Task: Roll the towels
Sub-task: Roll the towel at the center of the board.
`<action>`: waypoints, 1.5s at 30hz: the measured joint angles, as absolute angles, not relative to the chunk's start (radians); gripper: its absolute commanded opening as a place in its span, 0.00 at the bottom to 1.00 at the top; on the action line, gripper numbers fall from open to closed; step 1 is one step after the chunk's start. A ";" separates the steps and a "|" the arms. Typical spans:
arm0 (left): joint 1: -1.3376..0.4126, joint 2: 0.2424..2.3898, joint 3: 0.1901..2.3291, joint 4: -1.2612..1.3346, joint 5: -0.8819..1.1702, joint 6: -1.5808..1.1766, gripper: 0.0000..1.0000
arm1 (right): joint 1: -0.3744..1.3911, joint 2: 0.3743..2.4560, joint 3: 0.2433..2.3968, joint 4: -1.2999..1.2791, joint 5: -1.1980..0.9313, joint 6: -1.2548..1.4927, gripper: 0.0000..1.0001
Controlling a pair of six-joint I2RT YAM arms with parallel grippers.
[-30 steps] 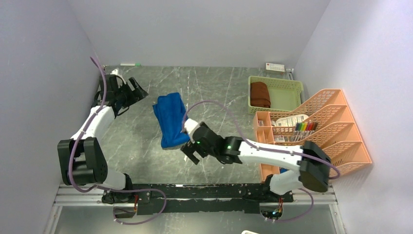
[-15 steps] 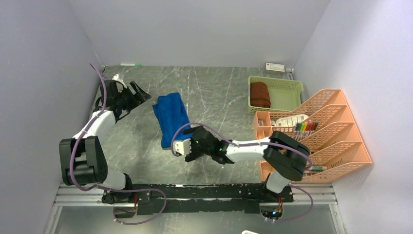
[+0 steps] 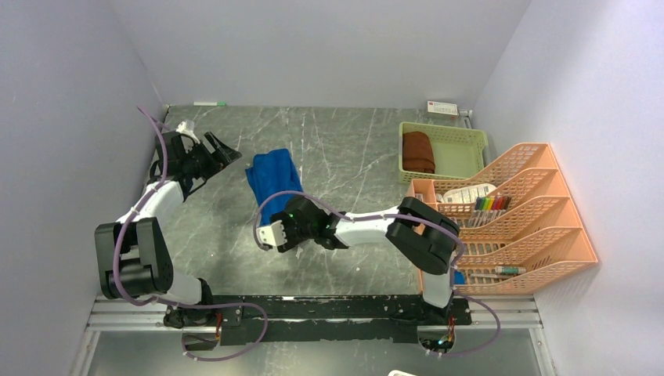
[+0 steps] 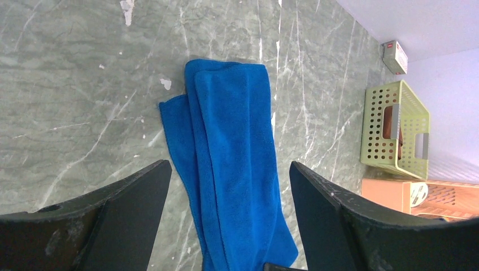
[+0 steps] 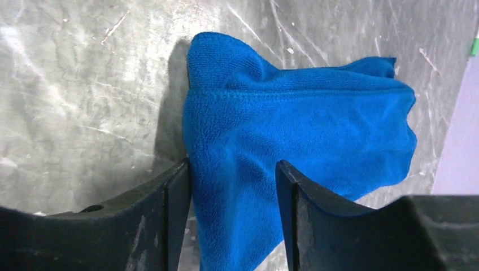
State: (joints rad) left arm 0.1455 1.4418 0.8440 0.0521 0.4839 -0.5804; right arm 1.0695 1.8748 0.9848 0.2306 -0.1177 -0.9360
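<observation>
The blue towel (image 3: 274,184) lies folded in a long strip on the marble table (image 3: 352,149), its near end bunched up. My right gripper (image 3: 270,235) is down at that near end. Its jaws are partly closed and straddle the blue cloth (image 5: 294,118), which fills the gap between the fingertips (image 5: 179,175). My left gripper (image 3: 215,153) hovers wide open to the left of the towel's far end, holding nothing; in its wrist view the towel (image 4: 237,147) shows between its jaws. The rust-brown towel (image 3: 418,151) sits rolled in the green basket (image 3: 442,129).
An orange tiered organiser (image 3: 509,204) with pens and papers stands at the right, next to the basket (image 4: 395,130). A small white box (image 3: 442,108) lies at the back wall. Grey walls close in on the left, back and right.
My right arm has swung left and brought its gripper down onto the blue towel's near end, with the jaws narrowing around the cloth. The left arm has barely shifted.
</observation>
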 measured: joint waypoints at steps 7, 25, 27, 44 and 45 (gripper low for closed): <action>0.154 1.440 0.833 0.058 0.502 -0.590 0.88 | 1.032 1.925 1.089 0.118 -0.157 -0.938 0.28; 0.155 0.998 0.707 -0.191 0.589 -0.537 0.91 | 0.838 2.197 1.742 -0.597 -0.631 -0.944 0.00; 0.155 0.983 0.715 -0.251 0.587 -0.467 0.92 | 0.815 2.289 1.898 -0.739 -0.698 -0.959 0.00; -0.066 1.092 0.667 -0.223 0.658 -0.110 0.91 | 0.690 2.635 2.361 -1.166 -0.980 -0.708 0.00; -0.091 1.115 0.681 -0.223 0.657 -0.083 0.91 | 0.690 2.635 2.361 -1.163 -0.981 -0.698 0.00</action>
